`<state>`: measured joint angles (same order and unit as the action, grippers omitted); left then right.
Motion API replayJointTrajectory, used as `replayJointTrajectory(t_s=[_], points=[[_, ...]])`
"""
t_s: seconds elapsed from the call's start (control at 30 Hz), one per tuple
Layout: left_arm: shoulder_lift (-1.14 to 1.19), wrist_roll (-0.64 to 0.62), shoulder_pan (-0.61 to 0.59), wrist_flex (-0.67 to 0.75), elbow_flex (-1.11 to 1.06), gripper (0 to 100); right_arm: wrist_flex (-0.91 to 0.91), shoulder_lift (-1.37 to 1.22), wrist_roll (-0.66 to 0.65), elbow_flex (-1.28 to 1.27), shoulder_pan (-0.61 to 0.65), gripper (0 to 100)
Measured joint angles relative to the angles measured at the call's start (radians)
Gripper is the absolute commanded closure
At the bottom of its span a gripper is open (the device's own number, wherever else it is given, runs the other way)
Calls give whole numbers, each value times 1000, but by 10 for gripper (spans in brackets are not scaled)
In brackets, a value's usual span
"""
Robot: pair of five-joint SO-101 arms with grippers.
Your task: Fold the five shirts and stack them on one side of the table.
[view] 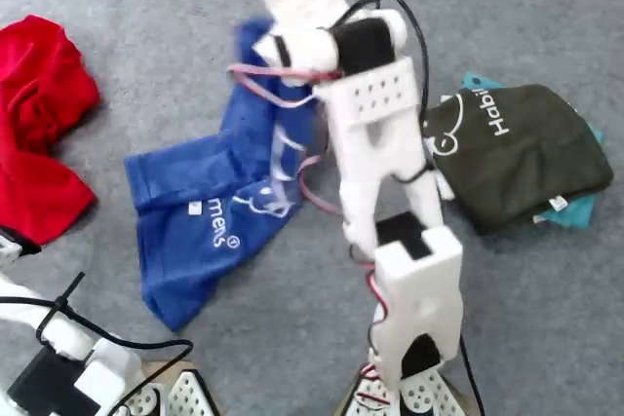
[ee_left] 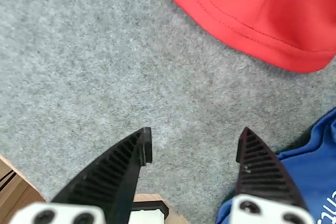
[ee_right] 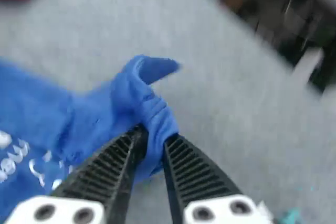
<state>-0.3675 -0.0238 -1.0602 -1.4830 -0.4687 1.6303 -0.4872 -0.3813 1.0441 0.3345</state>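
A blue shirt [view: 210, 211] lies spread in the middle of the grey table, one end lifted toward the far edge. My right gripper [ee_right: 153, 142] is shut on a bunched fold of that blue shirt [ee_right: 142, 103]; in the high view the right arm [view: 375, 143] stretches over the table to it. A red shirt [view: 39, 124] lies crumpled at the left. A dark olive shirt [view: 517, 153] sits folded on a teal one [view: 570, 209] at the right. My left gripper [ee_left: 194, 148] hangs open over bare table, between the red shirt [ee_left: 262, 9] and the blue shirt [ee_left: 310, 182].
The table's wooden front edge [ee_left: 16, 195] shows close to the left gripper. The left arm's base and cable [view: 68, 353] sit at the near left corner. The grey table [view: 546, 319] has bare room at the near right.
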Motion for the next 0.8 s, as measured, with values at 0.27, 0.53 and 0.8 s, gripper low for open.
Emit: replayJointTrajectory(t_s=[0.27,0.53,0.8], points=[[0,-28,150,0,32,726,106,-152,-74,-120,-167,984],[0,-226,529,31,164,723,83,-222,-35,-176,-250,984],[58,-417,847,304,183,722,-163,-344,222,-198,-304,984]])
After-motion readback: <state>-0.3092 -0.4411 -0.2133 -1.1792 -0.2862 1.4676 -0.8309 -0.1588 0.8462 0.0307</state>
